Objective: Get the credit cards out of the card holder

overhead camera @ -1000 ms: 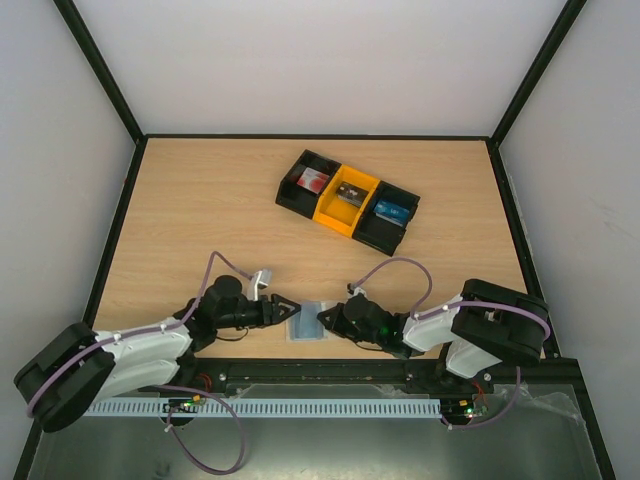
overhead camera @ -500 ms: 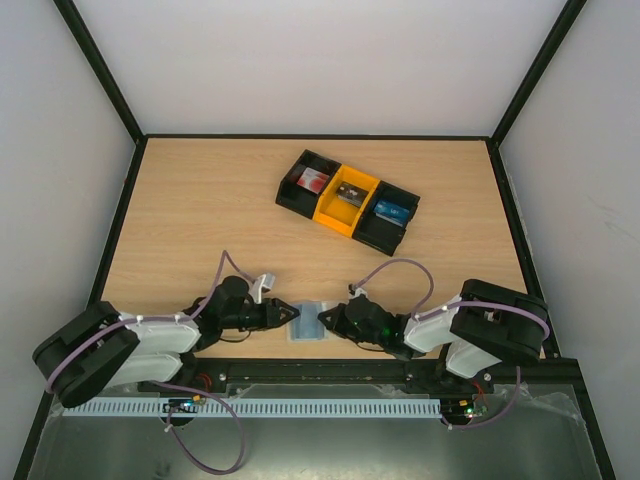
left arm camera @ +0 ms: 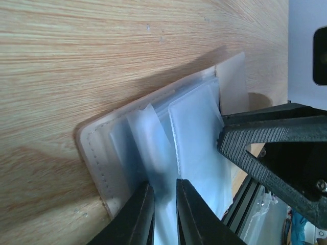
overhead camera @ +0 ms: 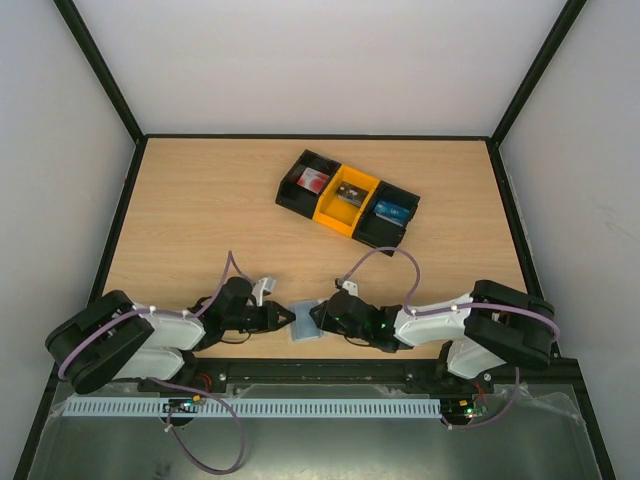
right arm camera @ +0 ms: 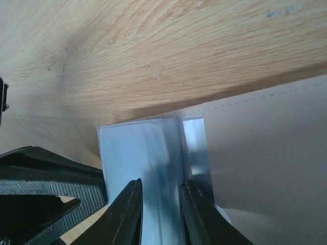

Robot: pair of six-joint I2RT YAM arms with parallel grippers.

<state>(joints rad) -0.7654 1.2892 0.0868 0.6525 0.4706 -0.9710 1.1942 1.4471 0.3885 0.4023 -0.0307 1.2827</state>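
Note:
The card holder [overhead camera: 305, 322] lies on the wood near the front edge, a pale grey-blue sleeve with translucent leaves [left arm camera: 194, 132]. My left gripper [overhead camera: 289, 318] reaches it from the left. Its jaws [left arm camera: 163, 188] are nearly together on a bundle of leaves. From the right comes my right gripper [overhead camera: 317, 317]. Its fingers [right arm camera: 161, 186] stand slightly apart either side of a blue-tinted leaf [right arm camera: 138, 148], beside the pale cover [right arm camera: 265, 153]. The credit cards are hidden; none shows through the leaves.
A black-and-yellow three-compartment tray [overhead camera: 347, 215] sits at mid-table with small red, dark and blue items in it. The black frame rail [overhead camera: 330, 372] runs just in front of the holder. In the left wrist view the right gripper's ribbed finger [left arm camera: 276, 138] is very close.
The left gripper came down onto the holder and its jaws narrowed. The right gripper's jaws parted a little.

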